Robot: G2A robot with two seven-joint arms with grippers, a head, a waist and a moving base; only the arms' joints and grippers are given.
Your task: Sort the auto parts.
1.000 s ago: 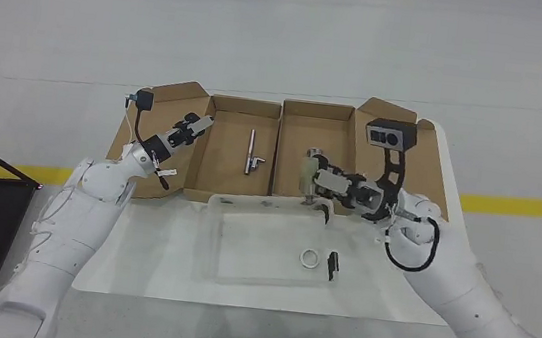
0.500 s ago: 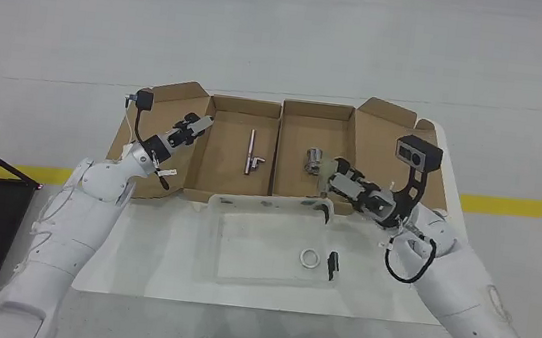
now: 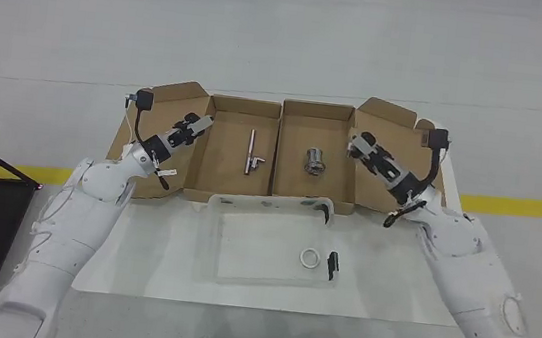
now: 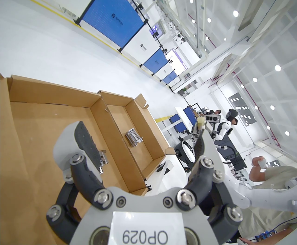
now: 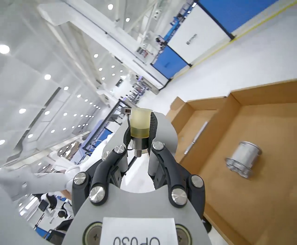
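Right, we start wide: on the table (image 3: 160, 257) two open boxes sit side by side, the left box (image 3: 223, 169) and the right box (image 3: 294, 184), with a clear tray (image 3: 261, 254) in front of them. Now the arms. Our left gripper (image 3: 202, 121) hangs over the left box's outer flap, jaws spread wide, nothing in them. Our right gripper (image 3: 357, 141) hovers above the right box's outer flap, clamped on a stud (image 5: 139, 130). Down to the parts: a cylinder (image 3: 313, 160) lies on the right box's floor, a rod (image 3: 251, 153) lies in the left box with its length running front to back, and a ring (image 3: 310, 259) waits in the tray. And the stud itself: its long axis runs along the fingers (image 5: 160, 130), pale cap out past the tips, thread back toward the palm. So here's our read: the right box's floor lies just inboard of the stud, toward the table's middle, and the left box lies beyond that, so the right arm is the nearer one for a drop in the right box only.
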